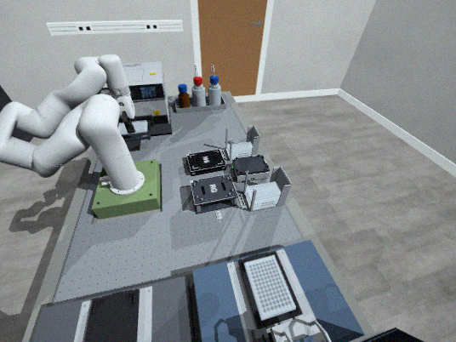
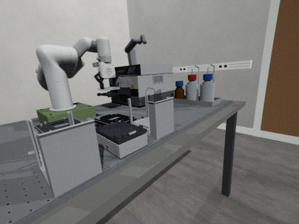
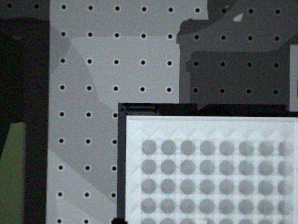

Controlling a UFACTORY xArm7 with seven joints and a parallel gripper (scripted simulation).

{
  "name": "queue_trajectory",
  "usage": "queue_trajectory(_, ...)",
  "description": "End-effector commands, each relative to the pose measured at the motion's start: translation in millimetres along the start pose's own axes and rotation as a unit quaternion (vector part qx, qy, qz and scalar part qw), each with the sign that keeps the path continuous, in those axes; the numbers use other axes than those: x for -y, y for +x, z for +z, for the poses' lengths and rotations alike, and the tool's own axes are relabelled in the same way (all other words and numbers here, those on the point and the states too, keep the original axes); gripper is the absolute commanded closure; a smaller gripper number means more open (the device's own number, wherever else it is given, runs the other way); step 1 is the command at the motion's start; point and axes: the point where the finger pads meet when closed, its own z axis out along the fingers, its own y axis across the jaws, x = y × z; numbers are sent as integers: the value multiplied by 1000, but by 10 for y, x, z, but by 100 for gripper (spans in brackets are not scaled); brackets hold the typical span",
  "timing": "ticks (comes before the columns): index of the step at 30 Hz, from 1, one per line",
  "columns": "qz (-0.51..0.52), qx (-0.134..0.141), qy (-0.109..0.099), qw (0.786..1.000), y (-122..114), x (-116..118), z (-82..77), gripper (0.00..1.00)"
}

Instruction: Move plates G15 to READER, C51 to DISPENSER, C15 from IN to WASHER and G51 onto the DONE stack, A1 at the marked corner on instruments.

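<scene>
Holding a white well plate (image 3: 210, 167) by its sides, the gripper (image 2: 101, 83) hangs closed on it at the tray of the far-left instrument (image 2: 145, 79) on the counter (image 1: 140, 242). Most moves seem left. Plate labels and station names are unreadable; another plate (image 1: 269, 287) sits near.

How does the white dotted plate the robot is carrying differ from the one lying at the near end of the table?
The carried plate is clamped in the tool, held in the air beside the big instrument. The near plate lies flat in a black frame on a blue station, with nothing touching it. Both are white, rectangular, with a grid of round wells.
</scene>
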Motion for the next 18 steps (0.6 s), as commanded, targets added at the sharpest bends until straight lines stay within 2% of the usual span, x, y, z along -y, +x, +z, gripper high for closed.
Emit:
queue_trajectory(1, 0, 1, -1, 1000, -1, -4, 47, 100)
queue_trajectory(8, 0, 1, -1, 1000, -1, -4, 136, 100)
queue_trajectory(18, 0, 1, -1, 1000, -1, -4, 137, 100)
